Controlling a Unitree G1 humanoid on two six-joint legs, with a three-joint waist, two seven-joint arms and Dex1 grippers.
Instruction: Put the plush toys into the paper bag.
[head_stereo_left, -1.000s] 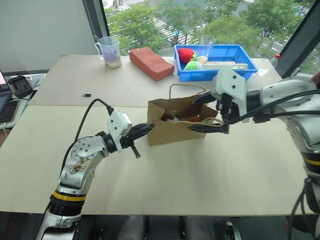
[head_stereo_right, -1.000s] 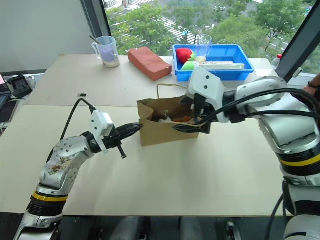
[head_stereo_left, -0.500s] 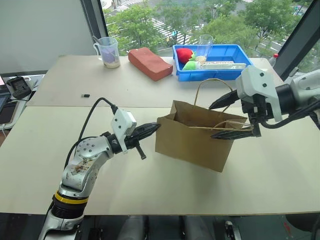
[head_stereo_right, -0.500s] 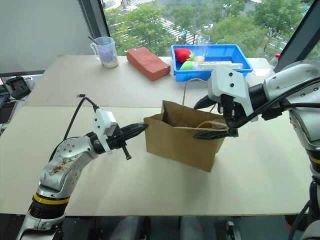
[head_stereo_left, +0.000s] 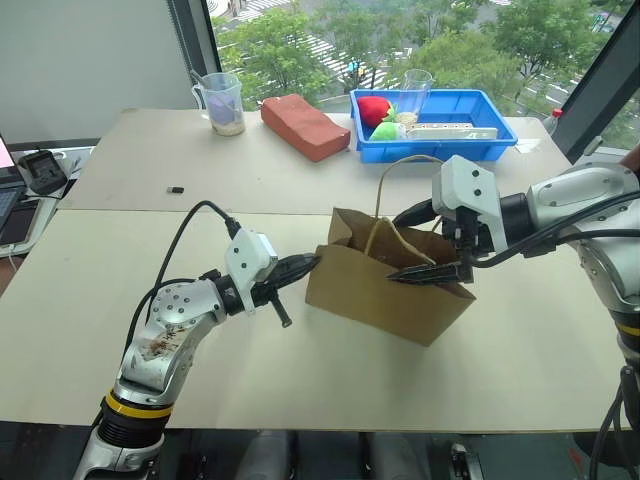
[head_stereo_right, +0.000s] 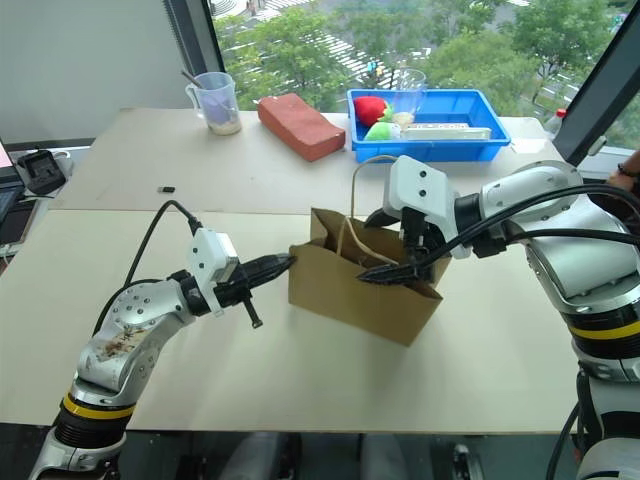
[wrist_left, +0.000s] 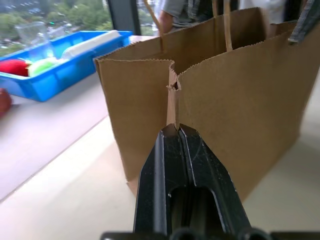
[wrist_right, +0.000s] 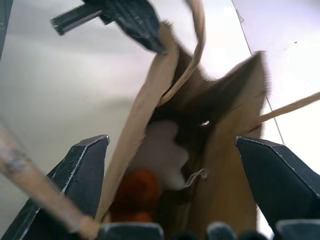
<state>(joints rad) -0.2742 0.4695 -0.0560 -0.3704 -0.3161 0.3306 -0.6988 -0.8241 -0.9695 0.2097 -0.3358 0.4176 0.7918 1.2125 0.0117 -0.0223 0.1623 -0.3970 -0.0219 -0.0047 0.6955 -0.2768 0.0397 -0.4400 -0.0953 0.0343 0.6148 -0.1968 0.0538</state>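
Observation:
The brown paper bag (head_stereo_left: 385, 295) stands upright on the table with its mouth open and one cord handle (head_stereo_left: 402, 163) arching above it. Inside lie the plush toys: a white one (wrist_right: 161, 150) and an orange-brown one (wrist_right: 137, 186) beside it. My left gripper (head_stereo_left: 308, 263) is level at the bag's left end, shut on the folded side edge (wrist_left: 171, 102). My right gripper (head_stereo_left: 420, 242) is open over the bag's right end, one finger behind the mouth and one in front of it, gripping nothing.
At the back stand a blue bin (head_stereo_left: 470, 140) holding red and green soft items, a reddish brick-shaped block (head_stereo_left: 303, 125) and a measuring cup (head_stereo_left: 220, 103). A small black piece (head_stereo_left: 174, 189) lies on the table. A person (wrist_left: 180, 10) stands beyond the bag.
The bag went from low and leaning back to standing tall and upright. Over the last half second my right gripper came down and to the left over its mouth. The left gripper kept its hold.

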